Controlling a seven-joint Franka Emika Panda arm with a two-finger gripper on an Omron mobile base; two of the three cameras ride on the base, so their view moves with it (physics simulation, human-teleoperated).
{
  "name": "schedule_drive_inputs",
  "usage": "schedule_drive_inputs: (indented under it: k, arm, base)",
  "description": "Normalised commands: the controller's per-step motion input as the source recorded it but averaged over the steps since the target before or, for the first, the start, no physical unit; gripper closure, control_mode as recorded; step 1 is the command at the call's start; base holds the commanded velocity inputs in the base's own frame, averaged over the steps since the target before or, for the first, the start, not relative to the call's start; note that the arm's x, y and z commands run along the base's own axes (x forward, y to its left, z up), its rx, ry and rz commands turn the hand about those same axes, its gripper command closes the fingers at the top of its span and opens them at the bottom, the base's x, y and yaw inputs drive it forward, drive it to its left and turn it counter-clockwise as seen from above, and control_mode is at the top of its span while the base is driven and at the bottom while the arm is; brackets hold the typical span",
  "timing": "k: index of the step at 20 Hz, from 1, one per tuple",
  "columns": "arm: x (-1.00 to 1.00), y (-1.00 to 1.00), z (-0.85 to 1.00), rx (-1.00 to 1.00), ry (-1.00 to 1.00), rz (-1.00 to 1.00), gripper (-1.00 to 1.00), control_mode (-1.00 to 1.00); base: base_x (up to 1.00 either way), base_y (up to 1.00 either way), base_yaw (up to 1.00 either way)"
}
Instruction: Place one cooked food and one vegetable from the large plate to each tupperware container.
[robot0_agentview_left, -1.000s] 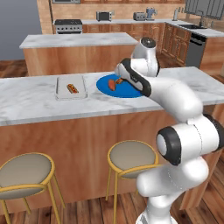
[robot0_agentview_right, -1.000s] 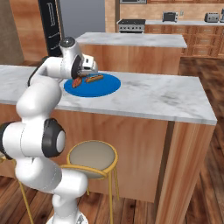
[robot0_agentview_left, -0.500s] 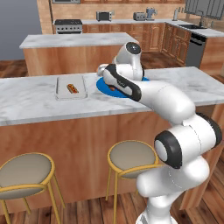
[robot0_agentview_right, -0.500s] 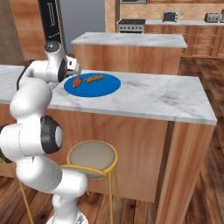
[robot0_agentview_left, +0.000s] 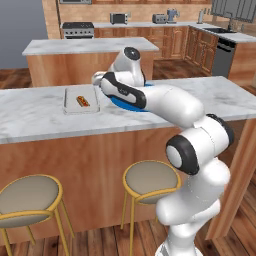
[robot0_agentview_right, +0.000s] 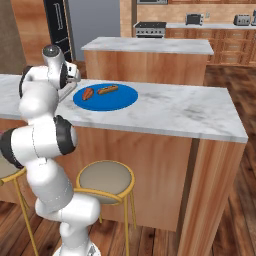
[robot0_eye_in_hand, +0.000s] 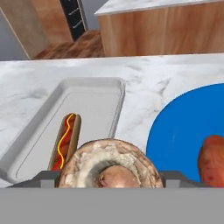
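Mushroom (robot0_eye_in_hand: 109, 164) in tool (robot0_eye_in_hand: 109, 177), above counter (robot0_eye_in_hand: 144, 83)

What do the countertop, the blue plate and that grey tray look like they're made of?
The countertop looks like polished white marble, judging by its grey veining. The blue plate is flat, evenly coloured and matte, so it may be plastic or glazed ceramic. The grey tray is pale, smooth and slightly translucent, probably plastic.

plate (robot0_eye_in_hand: 183, 127) bright blue | tray (robot0_eye_in_hand: 94, 98) pale grey | mushroom (robot0_eye_in_hand: 109, 164) brown-beige (mottled) | counter (robot0_eye_in_hand: 144, 72) white-grey marble
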Motion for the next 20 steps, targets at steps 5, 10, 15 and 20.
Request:
schedule_drive_inputs:
  k: [5,10,15,20]
  arm:
    - [0.32,0.57,-0.02,0.00,0.03,0.06,1.00,-1.00]
    - [0.33,0.24,-0.17,0.00,0.01,0.05,1.00,-1.00]
    - [0.31,0.09,-0.40,0.00,0.06,0.01,1.00,-1.00]
    - [0.38,0.27,-0.36,-0.01,0.07,0.00,1.00,-1.00]
  base:
    - [0.00,0.00,0.00]
    - [0.00,0.00,0.00]
    - [0.00,0.00,0.00]
    - [0.00,0.00,0.00]
